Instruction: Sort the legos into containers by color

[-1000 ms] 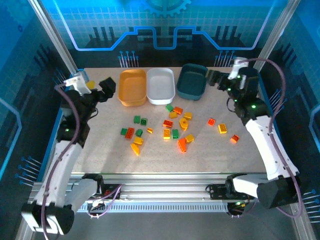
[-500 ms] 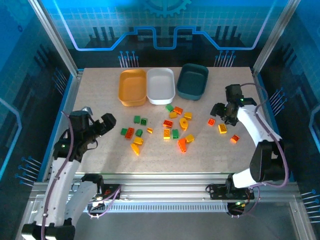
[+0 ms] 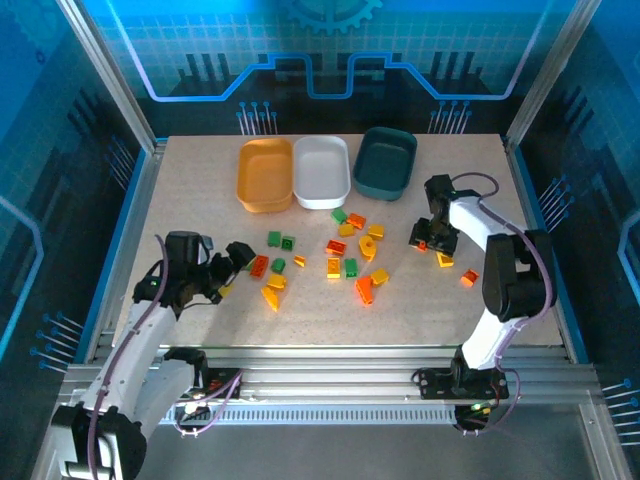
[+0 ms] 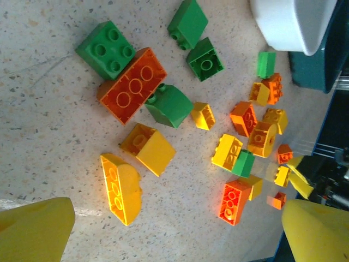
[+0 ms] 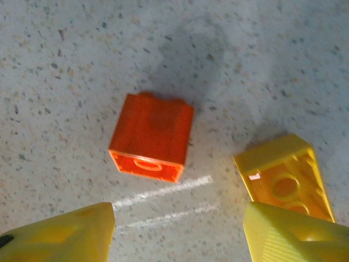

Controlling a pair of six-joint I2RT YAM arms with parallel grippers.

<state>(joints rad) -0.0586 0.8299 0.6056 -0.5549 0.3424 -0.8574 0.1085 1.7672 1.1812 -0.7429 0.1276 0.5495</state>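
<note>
Several green, yellow and orange-red legos lie scattered mid-table (image 3: 345,250). The containers stand in a row at the back: orange tray (image 3: 265,173), white tray (image 3: 321,170), dark teal tray (image 3: 385,162). My left gripper (image 3: 237,267) hangs open low at the left end of the pile. In the left wrist view the left gripper (image 4: 177,234) has bare table between its fingers, with a yellow curved brick (image 4: 121,188) and a long orange-red brick (image 4: 132,85) just ahead. My right gripper (image 5: 177,234) is open over the table, an orange-red brick (image 5: 152,136) just beyond its fingertips (image 5: 60,234).
A yellow brick (image 5: 283,177) lies close by the right finger; from above this yellow brick (image 3: 444,259) sits beside another orange-red one (image 3: 469,278). The white tray's corner (image 4: 294,22) and the teal tray (image 4: 322,60) edge the left wrist view. Aluminium frame rails border the table.
Both arms came down from beside the trays to the table. The left gripper now sits at the pile's left end, the right over the orange-red brick, its jaws narrower.
</note>
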